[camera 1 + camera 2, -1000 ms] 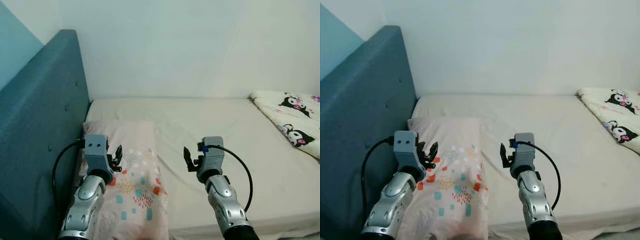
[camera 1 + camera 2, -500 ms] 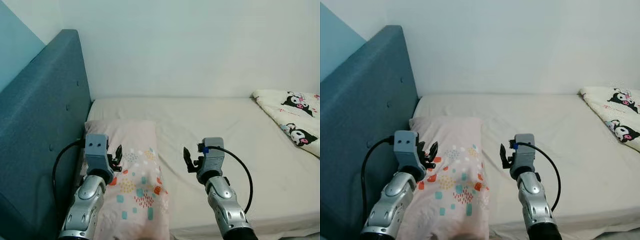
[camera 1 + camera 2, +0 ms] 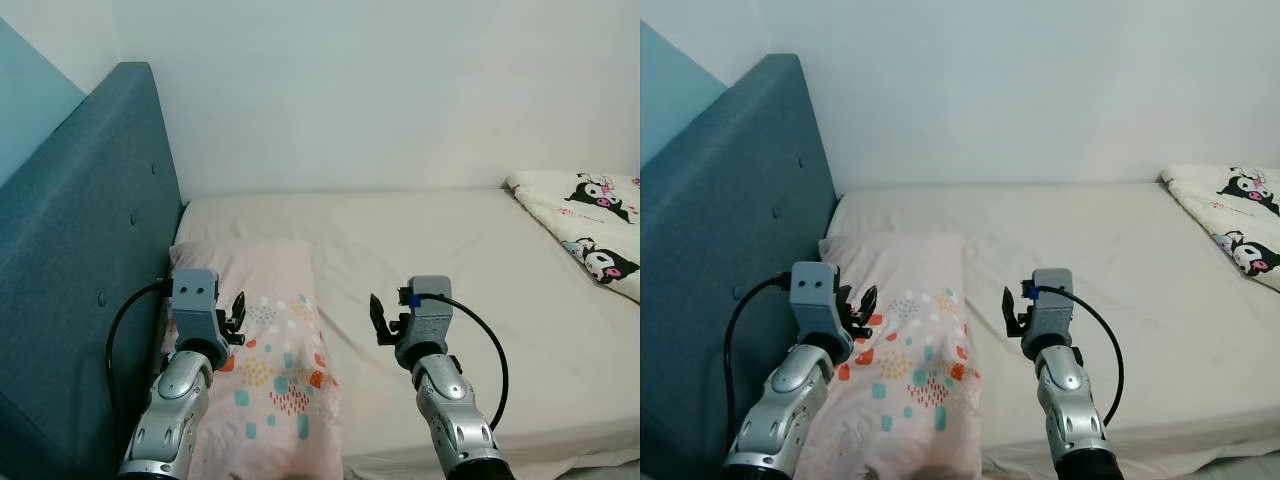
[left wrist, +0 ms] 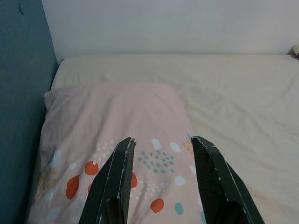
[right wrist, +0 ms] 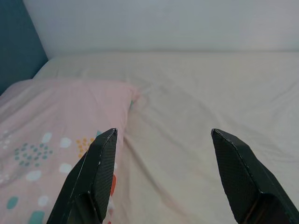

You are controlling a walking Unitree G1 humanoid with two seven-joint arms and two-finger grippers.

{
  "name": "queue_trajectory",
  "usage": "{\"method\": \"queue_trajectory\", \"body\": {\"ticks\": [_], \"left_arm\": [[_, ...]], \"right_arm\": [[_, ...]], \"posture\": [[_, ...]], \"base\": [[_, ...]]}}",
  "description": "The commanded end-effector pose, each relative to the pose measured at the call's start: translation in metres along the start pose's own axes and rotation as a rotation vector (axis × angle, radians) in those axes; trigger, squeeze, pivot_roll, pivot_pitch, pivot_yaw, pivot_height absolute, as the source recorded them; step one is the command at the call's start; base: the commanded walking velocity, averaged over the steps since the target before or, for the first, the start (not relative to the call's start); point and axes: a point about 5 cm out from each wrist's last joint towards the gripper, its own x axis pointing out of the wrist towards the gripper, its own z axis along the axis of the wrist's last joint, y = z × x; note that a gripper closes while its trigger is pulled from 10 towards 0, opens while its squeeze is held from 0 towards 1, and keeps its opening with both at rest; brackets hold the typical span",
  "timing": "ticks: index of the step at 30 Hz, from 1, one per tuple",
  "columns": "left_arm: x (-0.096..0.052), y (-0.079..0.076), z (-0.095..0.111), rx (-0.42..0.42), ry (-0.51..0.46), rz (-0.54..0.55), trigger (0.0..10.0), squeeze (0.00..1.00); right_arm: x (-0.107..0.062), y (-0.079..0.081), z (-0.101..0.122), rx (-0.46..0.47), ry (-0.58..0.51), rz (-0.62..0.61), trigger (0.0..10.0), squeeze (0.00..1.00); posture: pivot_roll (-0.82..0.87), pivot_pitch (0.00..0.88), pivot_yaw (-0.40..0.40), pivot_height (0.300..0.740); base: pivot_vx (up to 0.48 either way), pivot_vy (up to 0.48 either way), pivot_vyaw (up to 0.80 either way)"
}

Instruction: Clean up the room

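Bare mattress [image 3: 450,250] open between pillow [image 3: 265,340] and blanket [image 3: 590,240]; headboard [image 3: 80,260] blocks the left side.

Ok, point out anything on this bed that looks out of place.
The white cartoon-print blanket lies bunched at the far right edge of the beige mattress, not spread out. The pink patterned pillow lies flat beside the blue headboard.

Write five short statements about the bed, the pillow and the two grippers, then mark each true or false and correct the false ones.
1. The pink pillow lies beside the blue headboard. True.
2. The left gripper is shut on the pillow. False: it is open, above it.
3. The right gripper is open and holds nothing. True.
4. The cartoon-print blanket covers the pillow. False: it lies at the far right of the mattress.
5. The mattress is dark green. False: it is cream.
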Motion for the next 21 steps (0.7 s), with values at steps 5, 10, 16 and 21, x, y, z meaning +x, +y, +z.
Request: {"method": "queue_trajectory", "body": {"ticks": [5, 10, 16, 21], "left_arm": [[0.0016, -0.0093, 0.0044, -0.037, -0.003, -0.027, 10.0, 0.0], [0.0, -0.011, 0.004, -0.035, 0.003, -0.028, 10.0, 0.0], [-0.0031, -0.0089, 0.003, -0.034, 0.006, -0.022, 10.0, 0.0], [-0.0038, -0.0089, 0.0032, -0.033, 0.012, -0.019, 10.0, 0.0]], "right_arm": [[-0.0041, -0.0008, -0.0026, 0.006, 0.007, -0.013, 10.0, 0.0], [-0.0049, 0.001, -0.0036, 0.003, 0.008, -0.001, 10.0, 0.0], [-0.0042, 0.0028, -0.0038, -0.002, 0.011, 0.007, 10.0, 0.0], [-0.0039, 0.0029, -0.0043, -0.007, 0.014, 0.01, 10.0, 0.0]], "posture": [[0.01, 0.0, -0.05, 0.74], [0.01, 0.0, -0.05, 0.74], [0.03, 0.0, -0.059, 0.74], [0.03, 0.0, -0.059, 0.74]], "base": [[0.0, -0.103, 0.0], [0.0, -0.48, 0.0], [0.0, -0.48, 0.0], [0.0, -0.48, 0.16]]}}
